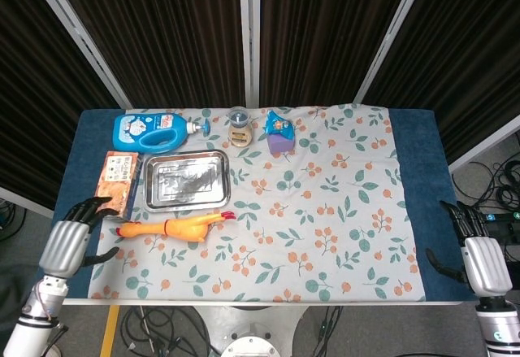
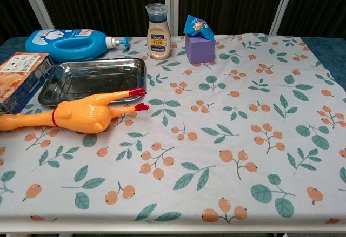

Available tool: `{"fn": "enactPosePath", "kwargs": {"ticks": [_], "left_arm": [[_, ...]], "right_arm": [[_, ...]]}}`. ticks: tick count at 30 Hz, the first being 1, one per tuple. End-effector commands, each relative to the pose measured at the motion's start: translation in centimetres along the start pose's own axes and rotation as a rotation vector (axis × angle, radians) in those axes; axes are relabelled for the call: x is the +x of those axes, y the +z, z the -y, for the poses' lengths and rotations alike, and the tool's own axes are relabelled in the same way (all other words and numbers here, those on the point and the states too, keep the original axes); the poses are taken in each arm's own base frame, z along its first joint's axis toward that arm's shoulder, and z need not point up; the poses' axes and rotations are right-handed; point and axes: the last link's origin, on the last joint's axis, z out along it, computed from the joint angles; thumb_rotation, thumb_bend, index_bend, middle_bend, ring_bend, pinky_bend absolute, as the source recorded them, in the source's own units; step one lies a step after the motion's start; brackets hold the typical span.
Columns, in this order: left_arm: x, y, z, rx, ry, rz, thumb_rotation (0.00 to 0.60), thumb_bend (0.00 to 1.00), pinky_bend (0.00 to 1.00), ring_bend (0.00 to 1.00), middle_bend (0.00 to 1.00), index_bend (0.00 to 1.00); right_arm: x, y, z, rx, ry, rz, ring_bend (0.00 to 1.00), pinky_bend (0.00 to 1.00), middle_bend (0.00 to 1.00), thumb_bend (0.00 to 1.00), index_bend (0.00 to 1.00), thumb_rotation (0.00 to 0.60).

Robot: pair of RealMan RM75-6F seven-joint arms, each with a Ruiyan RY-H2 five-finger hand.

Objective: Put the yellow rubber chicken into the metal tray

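Observation:
The yellow rubber chicken [image 1: 175,228] [image 2: 75,115] lies on its side on the flowered cloth, red feet to the right, just in front of the metal tray [image 1: 149,197] [image 2: 50,88]. Nothing lies in the tray. In the head view my left hand [image 1: 71,240] hovers at the table's left front edge, fingers spread, a short way left of the chicken's head and holding nothing. My right hand [image 1: 479,256] hangs off the table's right front corner, fingers apart and holding nothing. Neither hand shows in the chest view.
Behind the tray lies a blue detergent bottle [image 1: 149,130] [image 2: 69,43]. An orange box [image 1: 114,184] [image 2: 19,79] lies left of the tray. A mayonnaise bottle [image 1: 238,126] [image 2: 158,24] and a purple block [image 1: 279,141] [image 2: 199,48] with a blue packet [image 2: 197,26] on top stand at the back.

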Motion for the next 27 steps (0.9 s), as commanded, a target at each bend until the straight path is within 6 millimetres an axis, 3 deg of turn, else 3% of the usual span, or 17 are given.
{"fn": "enactPosePath", "kwargs": {"ticks": [1, 11, 16, 27], "left_arm": [[-1.9, 2.4, -2.1, -0.086, -0.026, 0.11, 0.6, 0.21, 0.26, 0.24, 0.33, 0.43], [-7.1, 5.4, -4.7, -0.067, -0.017, 0.294, 0.6, 0.21, 0.31, 0.25, 0.32, 0.33], [-8.6, 6.6, -5.1, -0.018, 0.014, 0.296, 0.6, 0.21, 0.31, 0.18, 0.25, 0.29], [-10.6, 7.8, -4.2, 0.085, 0.093, 0.355, 0.6, 0.21, 0.31, 0.18, 0.25, 0.28]], "right_arm": [[0.0, 0.0, 0.0, 0.001, 0.0, 0.003, 0.0, 0.0, 0.12, 0.24, 0.06, 0.6], [-0.2, 0.4, -0.1, -0.005, -0.006, 0.021, 0.0, 0.0, 0.12, 0.24, 0.06, 0.6], [-0.4, 0.6, -0.1, -0.003, -0.005, 0.029, 0.0, 0.0, 0.12, 0.24, 0.06, 0.6], [-0.5, 0.5, -0.3, -0.01, -0.005, 0.032, 0.0, 0.0, 0.12, 0.24, 0.06, 0.6]]}}
